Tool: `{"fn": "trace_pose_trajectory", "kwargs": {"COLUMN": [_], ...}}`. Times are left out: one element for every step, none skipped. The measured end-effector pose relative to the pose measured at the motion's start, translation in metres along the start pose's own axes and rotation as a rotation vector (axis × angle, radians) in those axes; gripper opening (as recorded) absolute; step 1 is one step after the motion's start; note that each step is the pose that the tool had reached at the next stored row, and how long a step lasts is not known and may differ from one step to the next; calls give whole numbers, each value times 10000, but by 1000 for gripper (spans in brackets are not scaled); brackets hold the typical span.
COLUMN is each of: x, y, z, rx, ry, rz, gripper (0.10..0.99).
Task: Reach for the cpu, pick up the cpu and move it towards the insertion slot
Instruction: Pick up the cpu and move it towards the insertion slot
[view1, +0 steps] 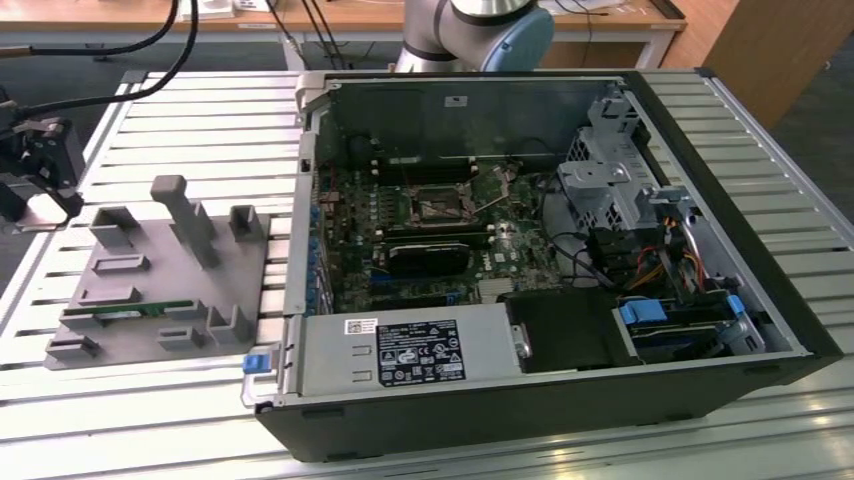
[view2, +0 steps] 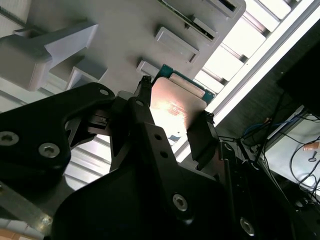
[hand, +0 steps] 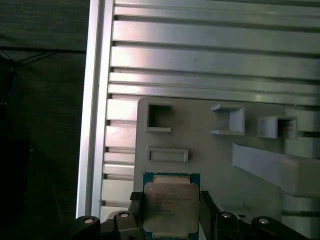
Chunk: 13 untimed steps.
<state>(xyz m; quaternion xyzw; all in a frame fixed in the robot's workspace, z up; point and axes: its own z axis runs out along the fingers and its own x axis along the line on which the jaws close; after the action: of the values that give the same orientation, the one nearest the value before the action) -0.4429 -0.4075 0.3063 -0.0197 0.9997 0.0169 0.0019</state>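
Just off the exterior view's left edge of the grey tray, the fingers are clamping the chip by two opposite sides. It seems to be hanging well above the table, so reaching and picking look done. The carry is barely starting: the socket is sitting well beyond the tray's far side, inside the open computer case.

Between the gripper, clamped on the cpu, and the insertion slot you've got tall posts on the grey fixture, plus the case wall. Slot's open from above, black block just beside it, drive cage further toward the exterior view's right.
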Motion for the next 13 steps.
{"fn": "trace_pose_trajectory", "kwargs": {"x": [0,0,0,0,0,0,0,-1,-1,-1,-1,-1,-1], "y": [1,2,3,4,5,6,6,7,8,9,10,11,11], "z": [-12,-25,-37,-48,-58,-67,-74,-83,-94,-106,-118,-129,-139], "rx": [3,6,10,15,21,26,32,38,40,45,48,52,54], "ry": [0,0,0,1,2,2,1,3,2,3,3,3,3], "rz": [0,0,0,0,0,0,0,0,0,0,-1,0,0], "gripper": [537,537,537,537,537,537,537,537,537,537,537,537,537]}}
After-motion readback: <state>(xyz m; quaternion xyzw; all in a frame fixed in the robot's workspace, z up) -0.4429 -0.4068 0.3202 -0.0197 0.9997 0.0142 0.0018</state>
